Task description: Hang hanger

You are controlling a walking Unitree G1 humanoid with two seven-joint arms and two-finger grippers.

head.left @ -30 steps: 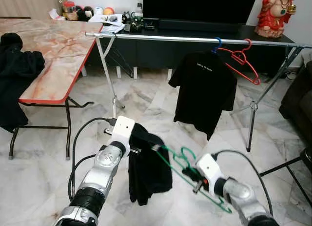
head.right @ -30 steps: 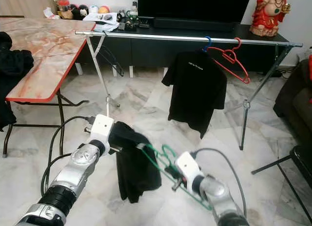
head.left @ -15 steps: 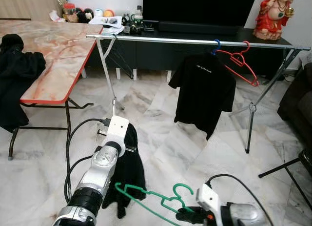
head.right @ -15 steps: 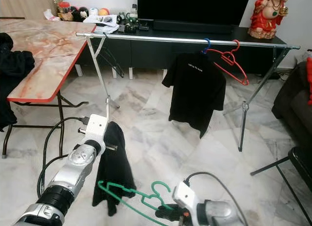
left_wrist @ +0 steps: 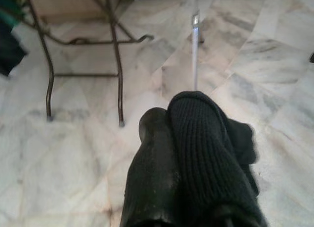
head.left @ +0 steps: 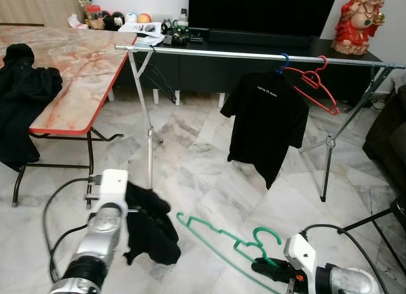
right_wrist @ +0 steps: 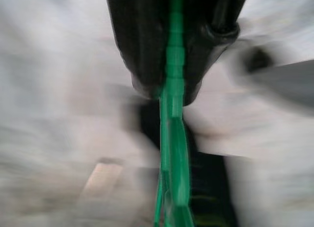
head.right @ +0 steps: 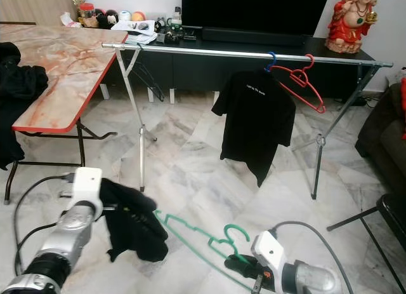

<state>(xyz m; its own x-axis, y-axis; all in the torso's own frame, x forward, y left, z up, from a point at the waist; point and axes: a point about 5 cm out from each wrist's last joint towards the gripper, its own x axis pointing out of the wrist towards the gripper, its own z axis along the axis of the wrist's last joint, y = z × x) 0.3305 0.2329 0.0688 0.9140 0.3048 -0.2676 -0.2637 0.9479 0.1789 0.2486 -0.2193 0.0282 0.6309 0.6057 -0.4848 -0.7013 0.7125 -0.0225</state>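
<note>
Down at five o'clock, the right claw (head.left: 265, 267) is clenching the green plastic hanger (head.left: 222, 239) flat, while the left claw (left_wrist: 189, 153) is gripping the black knitted garment (head.left: 147, 232) for dressing.

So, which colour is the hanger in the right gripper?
Green; the hanger shows best in the left eye view, held by the right gripper.

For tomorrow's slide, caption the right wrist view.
Right gripper clamps the green hanger above blurred floor.
</note>
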